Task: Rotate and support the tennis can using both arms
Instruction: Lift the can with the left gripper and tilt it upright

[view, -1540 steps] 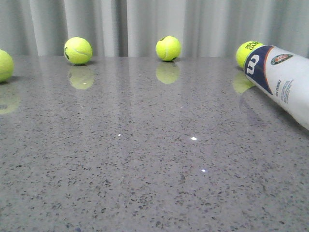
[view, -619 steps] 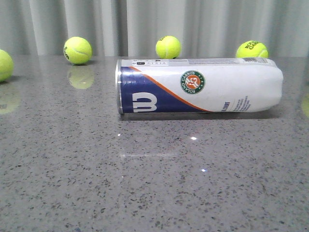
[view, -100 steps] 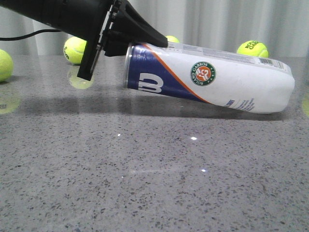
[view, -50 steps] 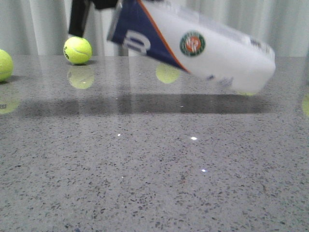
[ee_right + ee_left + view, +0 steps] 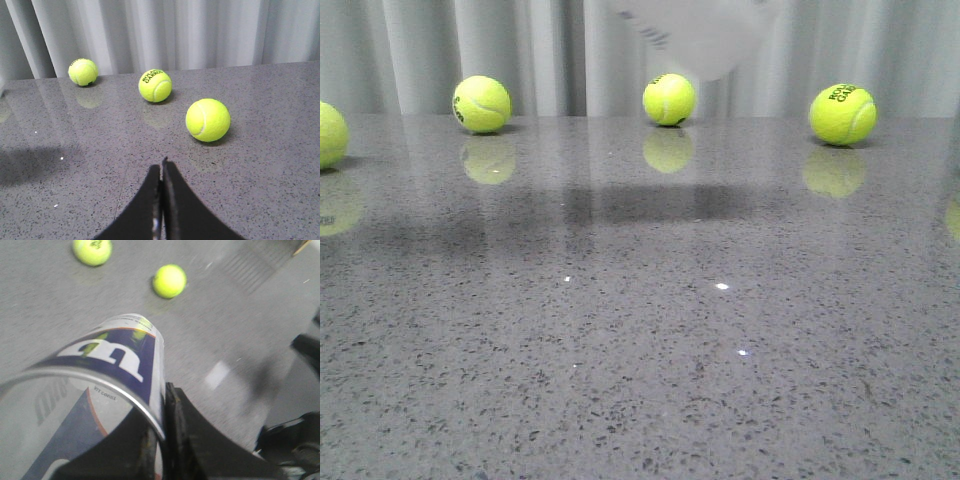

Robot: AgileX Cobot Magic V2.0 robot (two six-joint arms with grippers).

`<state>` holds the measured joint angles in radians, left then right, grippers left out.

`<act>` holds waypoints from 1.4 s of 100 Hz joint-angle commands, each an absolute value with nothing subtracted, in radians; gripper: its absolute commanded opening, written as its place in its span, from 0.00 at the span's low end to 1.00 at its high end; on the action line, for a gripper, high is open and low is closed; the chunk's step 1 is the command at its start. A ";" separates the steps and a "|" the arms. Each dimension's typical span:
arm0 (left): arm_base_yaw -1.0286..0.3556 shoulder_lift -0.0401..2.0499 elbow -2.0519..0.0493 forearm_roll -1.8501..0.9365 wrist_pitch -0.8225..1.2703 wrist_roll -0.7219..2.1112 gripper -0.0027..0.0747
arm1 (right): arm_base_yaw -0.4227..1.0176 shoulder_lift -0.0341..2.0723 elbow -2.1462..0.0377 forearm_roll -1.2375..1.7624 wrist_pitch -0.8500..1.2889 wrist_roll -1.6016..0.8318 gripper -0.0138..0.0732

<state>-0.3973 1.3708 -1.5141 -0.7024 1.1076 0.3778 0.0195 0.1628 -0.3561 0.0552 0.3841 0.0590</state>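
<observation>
- Presently, the tennis can (image 5: 692,35) is off the table (image 5: 640,330), hanging at the top edge of the front view above the far centre; only a blurred white lower part of it shows there.
- In the left wrist view the tennis can (image 5: 107,375) fills the foreground, navy panel with the white "W" logo facing the camera, its metal-rimmed open end nearest the lens.
- The left gripper (image 5: 157,450) pinches the can's wall at that rim: one black finger (image 5: 200,445) lies on the outside, the other sits inside the clear wall, blurred.
- A broad dark shadow lies on the table in the far centre, beneath the can.
- The right gripper (image 5: 161,200) has its two black fingers pressed together, tip to tip, holding nothing. It sits low over the table, apart from the can, a bit of which shows at the left edge of the right wrist view.
- Four tennis balls show in the front view: one cut by the left edge (image 5: 328,135), one far left (image 5: 481,104), one far centre (image 5: 668,100), one far right (image 5: 842,114). All rest on the table, well apart from one another.
- The right wrist view shows three balls ahead of the closed fingers; the nearest (image 5: 207,120) lies just right of the fingertips' line.
- Pale curtains (image 5: 920,50) close the far side.
</observation>
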 commanded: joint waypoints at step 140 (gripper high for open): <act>-0.654 1.467 -1.661 -0.199 1.267 0.113 0.51 | 0.015 0.172 -0.380 0.056 0.309 0.054 0.08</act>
